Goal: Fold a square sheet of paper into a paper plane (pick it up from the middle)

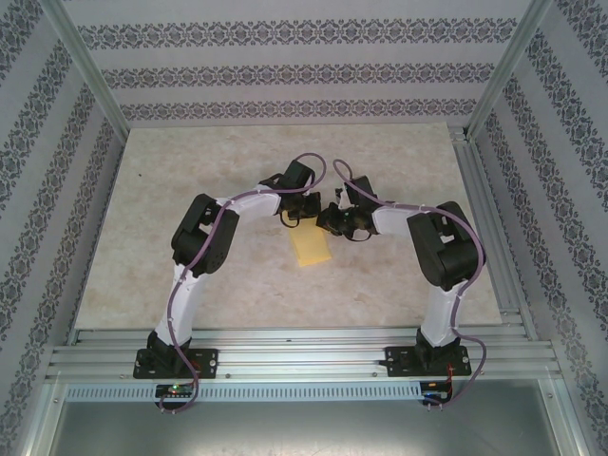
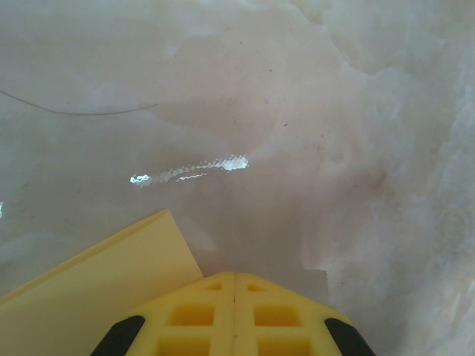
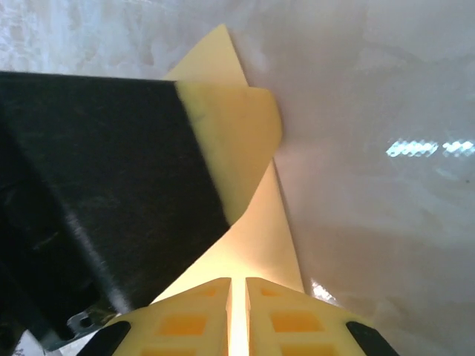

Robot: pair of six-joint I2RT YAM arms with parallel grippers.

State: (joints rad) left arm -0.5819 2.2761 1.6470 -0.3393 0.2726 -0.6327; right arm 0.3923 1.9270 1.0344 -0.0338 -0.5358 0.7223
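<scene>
left gripper pinches the square sheet of paper [image 3: 260,230], right gripper partly open.

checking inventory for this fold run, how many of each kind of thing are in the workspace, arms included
yellow paper sheet: 1
robot arms: 2, left and right
table: 1
total: 4

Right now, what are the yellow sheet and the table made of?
The yellow sheet looks like thin matte paper: it curls over, and light glows through it. The table looks like glossy marbled stone or laminate, I can't tell which; glare shines on it.
</scene>
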